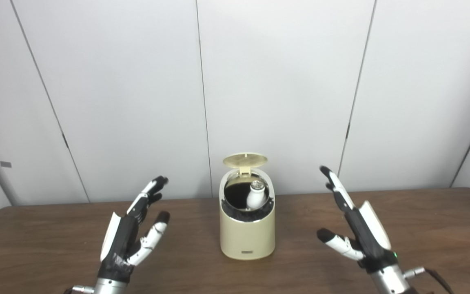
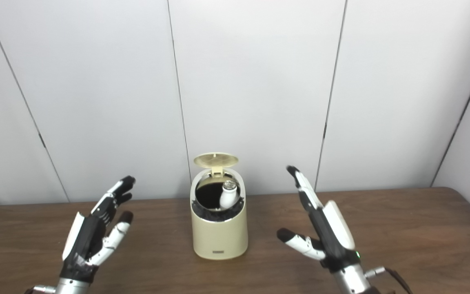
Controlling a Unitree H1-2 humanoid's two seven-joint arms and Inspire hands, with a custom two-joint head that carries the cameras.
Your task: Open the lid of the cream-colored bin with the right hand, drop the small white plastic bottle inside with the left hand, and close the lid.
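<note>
Your right hand [image 1: 359, 228] is empty, fingers spread and pointing up and away, thumb out toward the bin; it hangs above the table [image 1: 422, 228] at about 3 o'clock from the bin, well apart from it. Your left hand [image 1: 131, 230] is likewise empty, fingers apart and raised, at about 9 o'clock from the bin and also well apart. Neither hand touches anything.

Between them the cream-colored bin [image 1: 247, 237] stands upright on the table. Its lid [image 1: 245, 160] is tipped up and back on the hinge at 12 o'clock, leaving the mouth fully exposed. The small white plastic bottle [image 1: 256, 195] is inside the bin, leaning toward the 3 o'clock side of the opening, cap end up; its top shows at or near the rim.

Judgement: opening and dropping are done; closing the lid is the step in hand. Your next move calls for the right hand to travel in and over the bin, reach the raised lid from behind or above, and press it forward and down until it seats.

Point of concern: the bottle sits high. Whether it clears the closing lid cannot be told from these views; check for fouling as the lid comes down.
</note>
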